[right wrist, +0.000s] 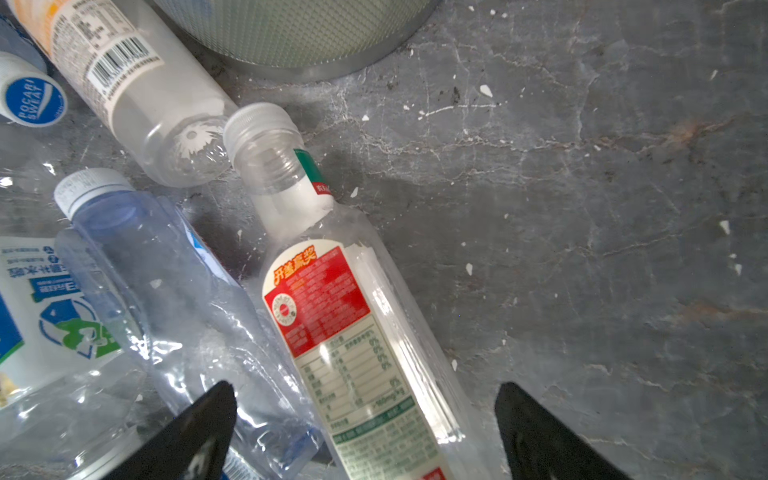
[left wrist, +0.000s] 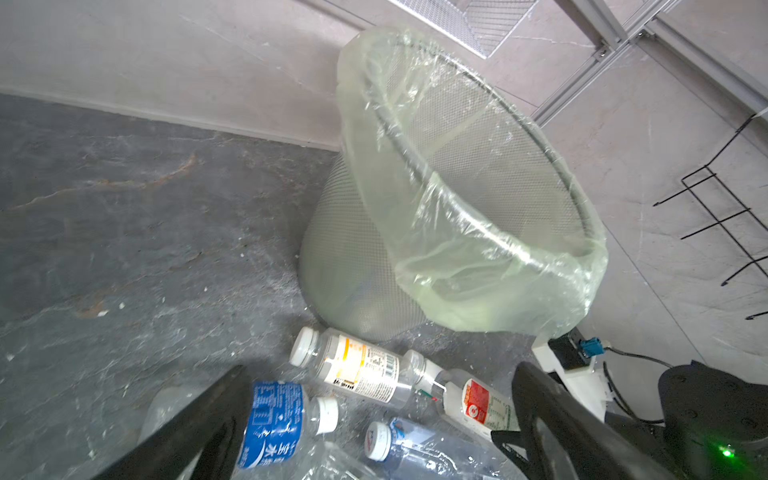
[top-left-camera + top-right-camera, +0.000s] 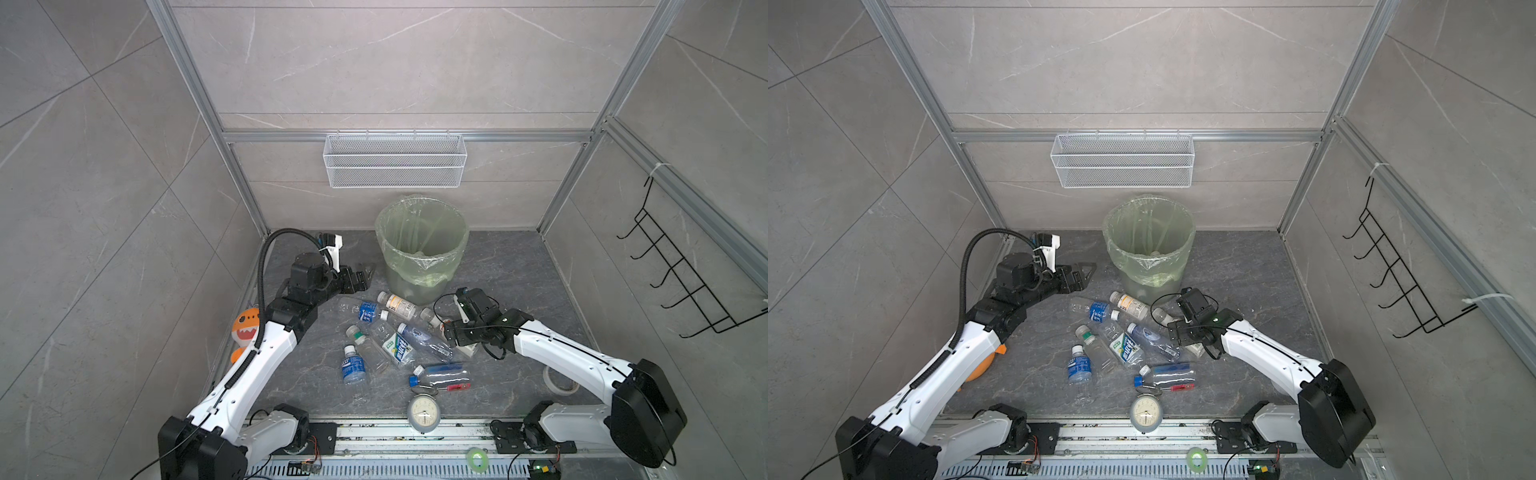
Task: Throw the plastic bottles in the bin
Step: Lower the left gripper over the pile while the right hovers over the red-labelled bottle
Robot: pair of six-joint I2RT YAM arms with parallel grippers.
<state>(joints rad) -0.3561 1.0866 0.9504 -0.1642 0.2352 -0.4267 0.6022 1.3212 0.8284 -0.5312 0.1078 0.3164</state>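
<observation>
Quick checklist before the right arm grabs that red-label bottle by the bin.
1. Right gripper open: ok.
2. Red-label bottle lined up between its jaws: ok.
3. Crumpled clear bottle out of the jaws' way: not ok, it lies partly under one jaw.
4. Bin upright, mouth unblocked: ok.
5. Left gripper open and empty: ok.
6. Jaws low enough to close: cannot tell.

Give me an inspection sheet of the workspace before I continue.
Surface: dark stone table, pale flecks.
Job's things: bottles lying clustered before the upright, bag-lined bin.
Clutter: clock, plush shark, white tape, green tape.
Grippers: left gripper open, empty, beside bin; right gripper open over red-label bottle.
Cables: black conduit along left arm; thin cable looped at right wrist.
Surroundings: mesh basket on back wall, hook rack on side wall.
</observation>
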